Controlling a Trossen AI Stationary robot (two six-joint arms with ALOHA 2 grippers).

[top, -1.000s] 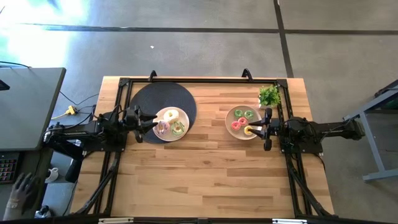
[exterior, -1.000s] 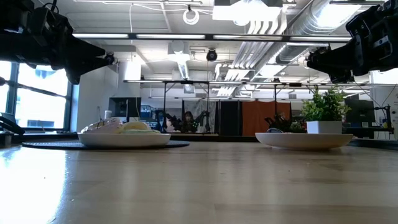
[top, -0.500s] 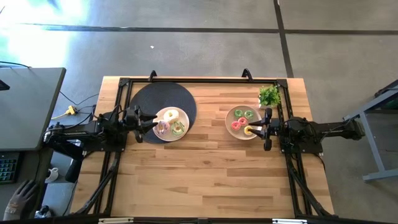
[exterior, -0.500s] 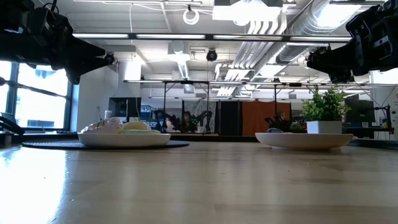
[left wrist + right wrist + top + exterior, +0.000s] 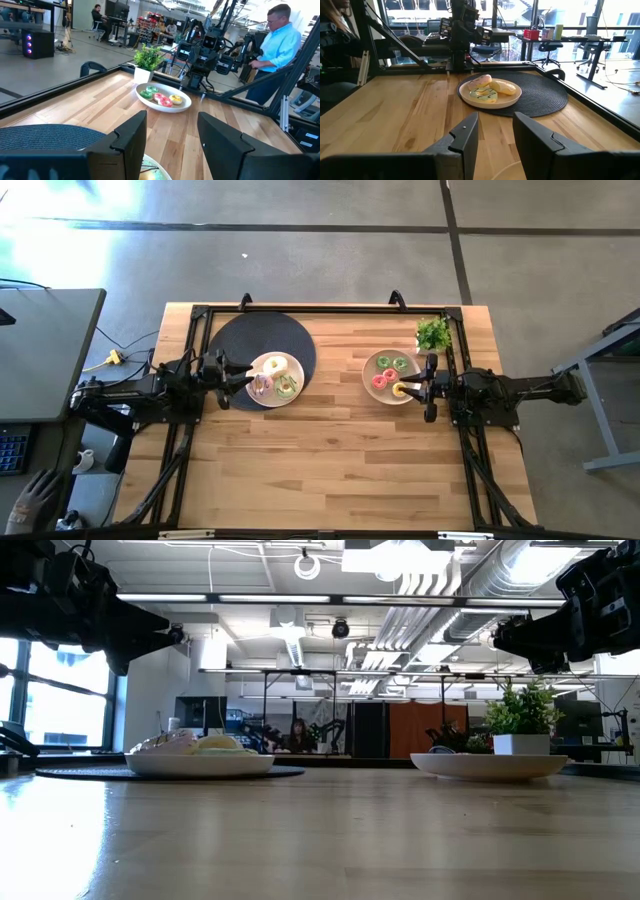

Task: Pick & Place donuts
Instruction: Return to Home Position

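Note:
Three larger iced donuts lie on a round plate (image 5: 275, 379) on the black mat: cream-yellow (image 5: 275, 365), pink-white (image 5: 262, 386), green-white (image 5: 287, 387). Several tinier donuts lie on the right plate (image 5: 390, 376): green ones (image 5: 383, 362), pink-red ones (image 5: 379, 381) and an orange-yellow one (image 5: 399, 389). My left gripper (image 5: 243, 378) hangs open above the left plate's left rim, and its fingers (image 5: 172, 145) frame the far plate (image 5: 163, 97). My right gripper (image 5: 408, 389) is open above the right plate's right rim (image 5: 495, 140), facing the left plate (image 5: 490, 90).
A round black mat (image 5: 262, 345) lies under the left plate. A potted green plant (image 5: 433, 333) stands at the far right corner, beside the right plate. Bare wood (image 5: 330, 460) fills the table's near half. A person in a blue shirt (image 5: 277, 42) stands beyond the table.

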